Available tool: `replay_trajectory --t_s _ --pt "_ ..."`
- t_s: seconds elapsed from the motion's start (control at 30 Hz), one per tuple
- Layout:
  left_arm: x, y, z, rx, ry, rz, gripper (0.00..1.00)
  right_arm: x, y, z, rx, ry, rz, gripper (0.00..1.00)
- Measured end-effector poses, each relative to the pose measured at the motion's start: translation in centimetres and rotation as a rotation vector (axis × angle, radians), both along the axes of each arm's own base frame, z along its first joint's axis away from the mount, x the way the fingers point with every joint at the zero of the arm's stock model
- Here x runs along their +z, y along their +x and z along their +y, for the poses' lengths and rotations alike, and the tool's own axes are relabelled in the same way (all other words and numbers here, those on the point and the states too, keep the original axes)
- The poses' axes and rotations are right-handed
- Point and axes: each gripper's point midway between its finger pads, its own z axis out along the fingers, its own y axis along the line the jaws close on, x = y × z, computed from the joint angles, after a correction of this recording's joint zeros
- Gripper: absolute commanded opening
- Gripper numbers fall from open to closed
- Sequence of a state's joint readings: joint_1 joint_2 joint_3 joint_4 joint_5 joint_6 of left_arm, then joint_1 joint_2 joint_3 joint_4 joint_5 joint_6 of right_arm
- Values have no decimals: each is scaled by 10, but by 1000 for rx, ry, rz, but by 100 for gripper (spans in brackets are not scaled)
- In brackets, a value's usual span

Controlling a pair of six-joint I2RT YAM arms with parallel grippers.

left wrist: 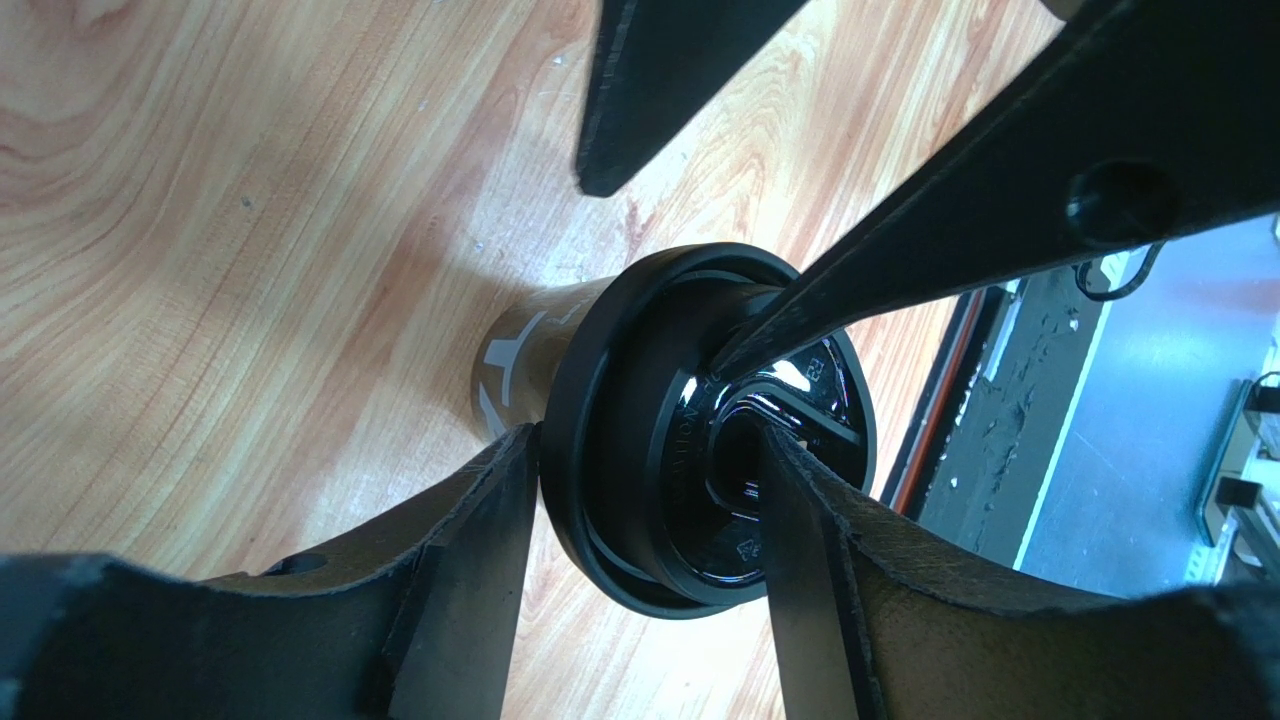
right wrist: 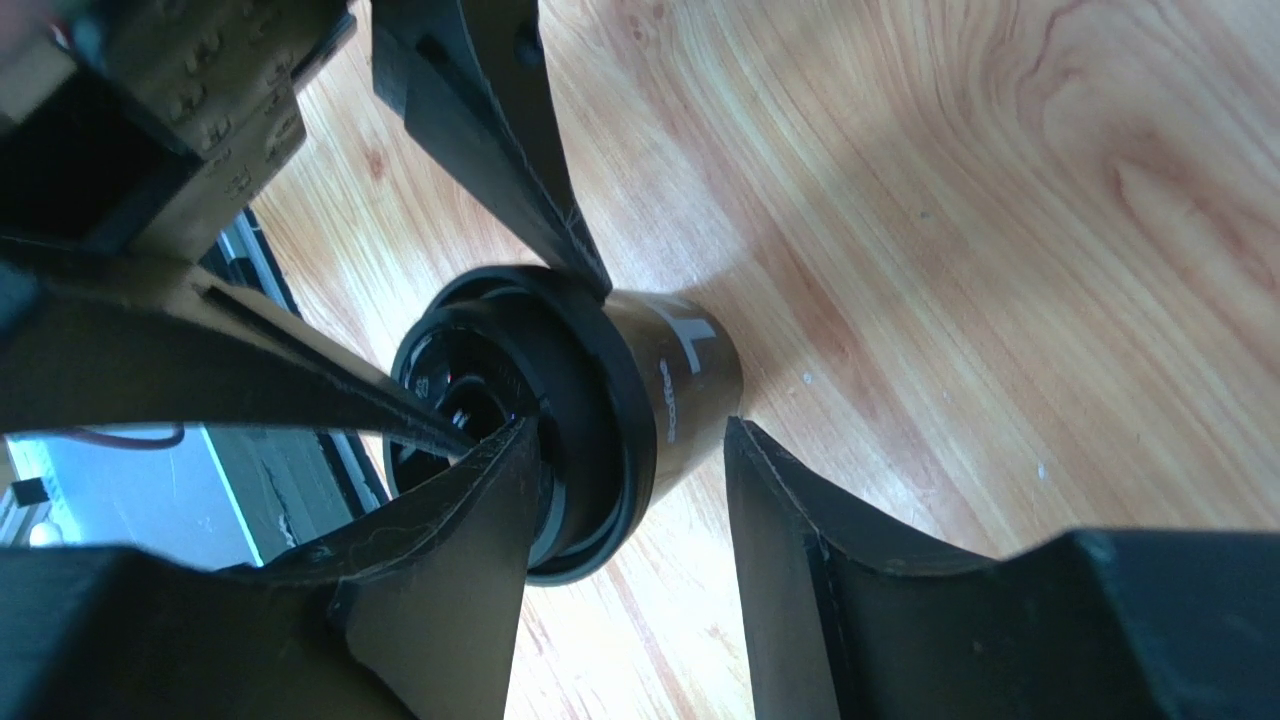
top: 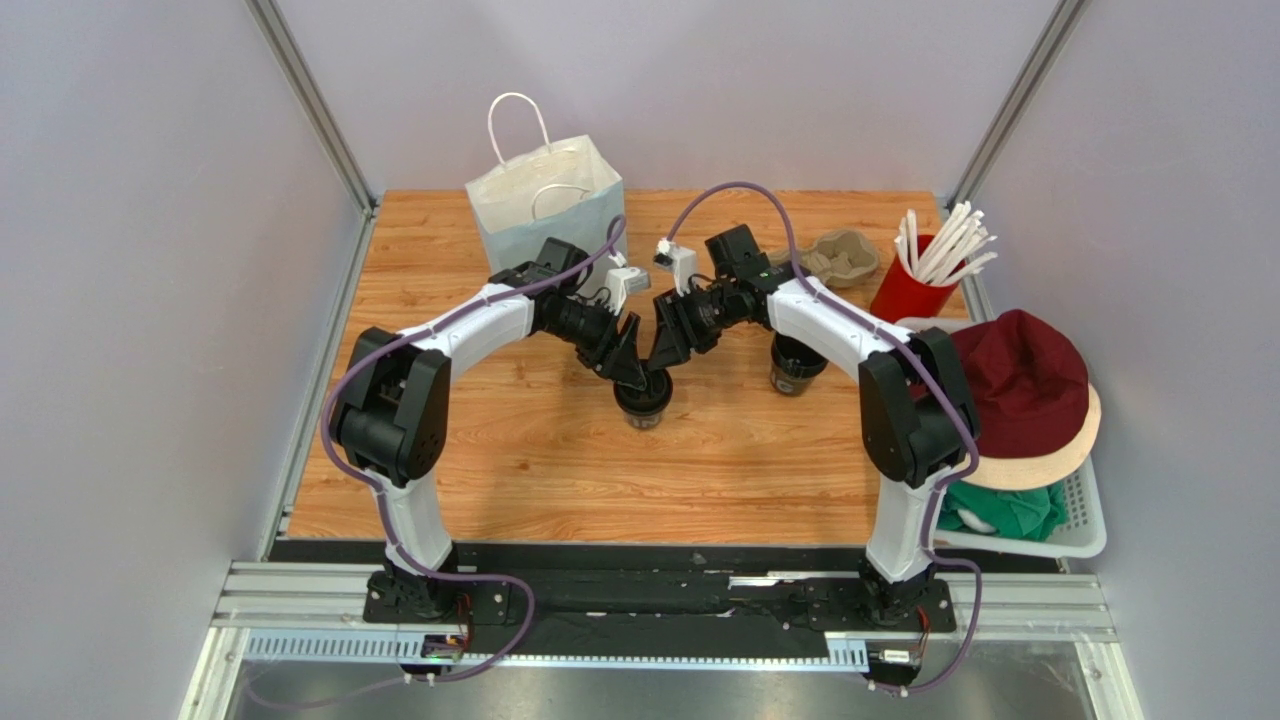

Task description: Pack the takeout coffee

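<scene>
The takeout coffee [top: 643, 405], a small black cup with a black lid, stands upright on the wooden table, mid-table. Both grippers meet over it. My left gripper [top: 624, 369] pinches the lid [left wrist: 624, 360]: one finger sits against the outside of the rim and the other finger [left wrist: 812, 570] rests in the lid's recess. My right gripper [right wrist: 631, 435] stands open around the same cup [right wrist: 684, 375]. One of its fingers lies over the lid; the other hangs beside the cup wall with a gap. A second black cup [top: 795, 369] stands to the right, partly hidden by the right arm.
A white paper bag [top: 544, 203] stands open at the back, behind the left arm. A brown pulp cup carrier [top: 839, 258] and a red cup of white straws [top: 914, 282] sit at the back right. A white basket [top: 1085, 528] with hats sits off the table's right edge.
</scene>
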State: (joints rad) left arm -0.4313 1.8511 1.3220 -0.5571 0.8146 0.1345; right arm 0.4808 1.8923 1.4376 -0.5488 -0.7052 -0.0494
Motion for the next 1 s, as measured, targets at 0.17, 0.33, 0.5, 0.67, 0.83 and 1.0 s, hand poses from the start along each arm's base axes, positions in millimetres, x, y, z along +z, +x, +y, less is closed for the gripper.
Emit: replay_trajectory --t_s 0.17,0.33,0.5,0.67,0.83,1.0 --pt "0 0 0 0 -1 0 61 0 3 5 1 33 38 52" --pt "0 0 0 0 -1 0 62 -1 9 6 -15 84 97 52" --pt "0 0 0 -1 -2 1 62 2 14 4 -24 134 140 52" --pt "0 0 0 -2 -3 1 62 6 16 4 -29 160 154 52" --pt "0 -1 0 -2 -3 2 61 2 17 4 -34 154 155 52" --pt "0 -1 0 -3 -5 2 61 -12 19 3 -45 130 172 52"
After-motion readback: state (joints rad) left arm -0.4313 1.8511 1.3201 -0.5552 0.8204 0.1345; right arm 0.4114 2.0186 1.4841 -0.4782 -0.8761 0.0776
